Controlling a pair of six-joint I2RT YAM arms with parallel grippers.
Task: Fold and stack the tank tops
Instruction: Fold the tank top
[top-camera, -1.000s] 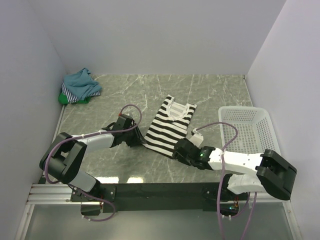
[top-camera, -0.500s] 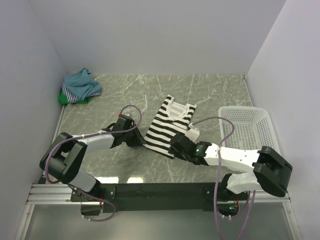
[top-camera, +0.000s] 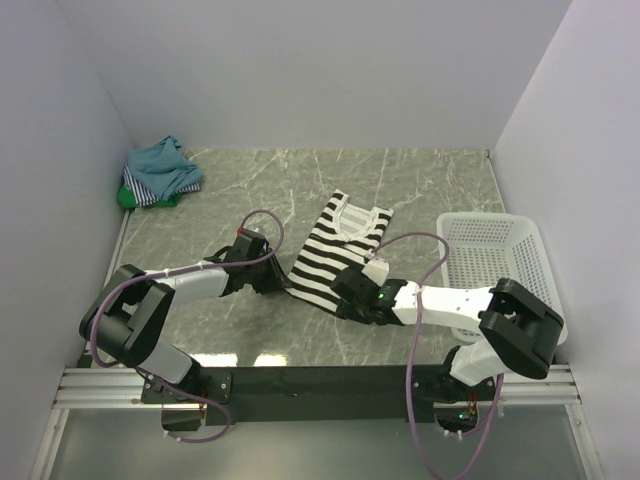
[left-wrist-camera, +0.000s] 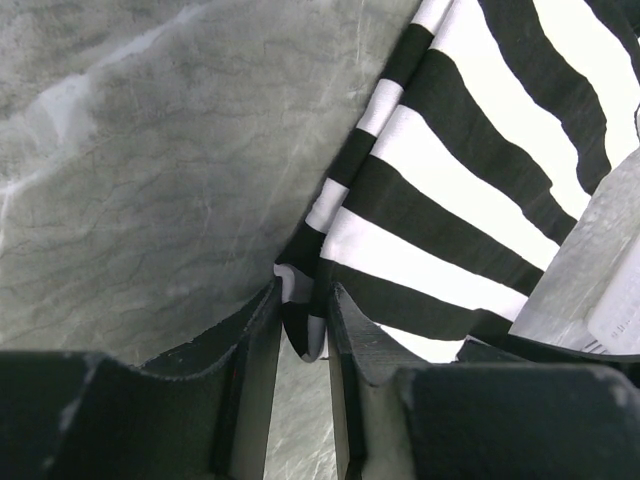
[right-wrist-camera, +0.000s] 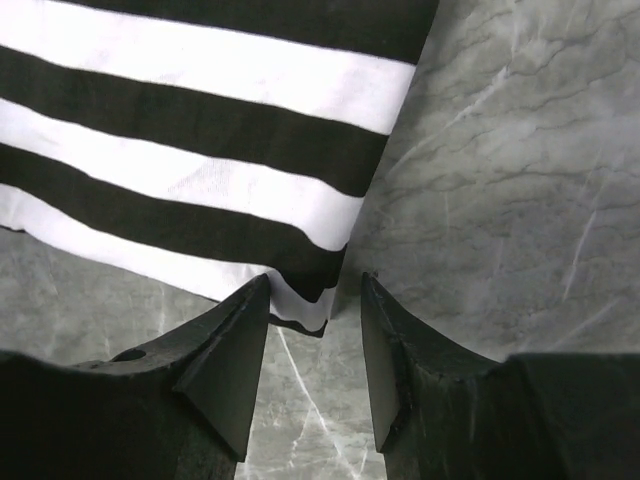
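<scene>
The black-and-white striped tank top (top-camera: 335, 250) lies flat on the marble table, neck toward the back. My left gripper (top-camera: 279, 285) is partly open at its near-left hem corner (left-wrist-camera: 303, 325), the cloth sitting loose between the fingers. My right gripper (top-camera: 342, 297) is open at the near-right hem corner (right-wrist-camera: 305, 300), which sits between its spread fingers; no grip shows. A heap of other tank tops (top-camera: 160, 172), teal-blue on top with thin-striped and green ones under it, lies at the back left.
A white lattice basket (top-camera: 495, 268) stands at the right, beside the right arm. White walls close in the table on the left, back and right. A black rail (top-camera: 320, 380) runs along the near edge.
My right gripper has moved left and forward to the striped top's near-right hem corner. The left gripper has stayed on the left corner.
</scene>
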